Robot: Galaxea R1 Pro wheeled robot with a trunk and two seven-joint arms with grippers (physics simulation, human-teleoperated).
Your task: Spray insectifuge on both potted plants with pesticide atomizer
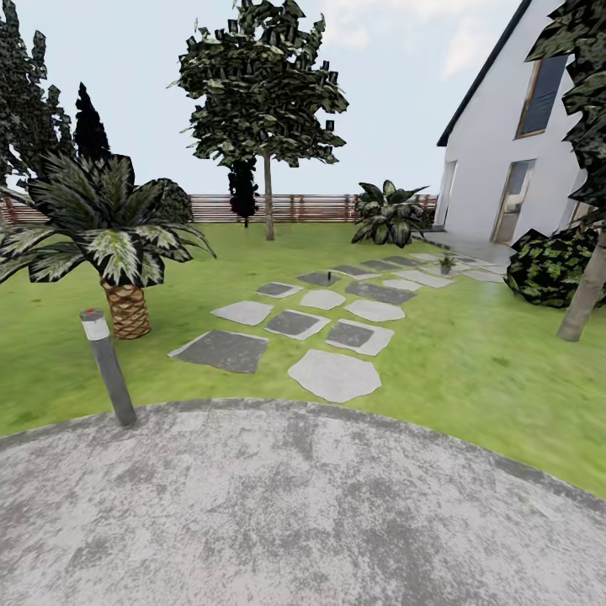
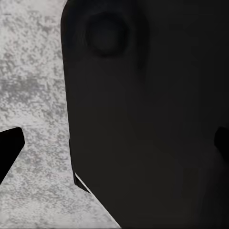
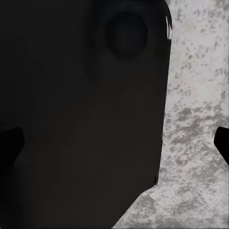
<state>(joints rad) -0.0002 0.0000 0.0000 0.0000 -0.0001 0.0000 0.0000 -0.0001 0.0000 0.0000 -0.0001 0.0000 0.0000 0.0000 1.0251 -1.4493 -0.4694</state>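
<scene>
I look from the round grey patio [image 1: 295,505] over the garden's lawn [image 1: 471,353] and its stepping stones [image 1: 334,374]. A tiny dark upright thing [image 1: 340,273] stands on a far stone; it may be the pesticide atomizer but is too small to tell. One small potted plant [image 1: 446,263] sits on the stones near the house. A bigger rosette of broad speckled leaves [image 1: 387,215] grows by the fence. In the wrist views my left gripper [image 2: 114,148] and right gripper [image 3: 114,143] are open and empty, held over patio paving beside a dark part of my own body.
A grey bollard lamp [image 1: 108,366] stands at the patio's left edge, with a palm [image 1: 109,236] behind it. A tall tree [image 1: 266,101] and brown slatted fence [image 1: 311,207] lie beyond. At right are a dark bush [image 1: 551,265], a trunk [image 1: 585,295] and the white house [image 1: 505,151].
</scene>
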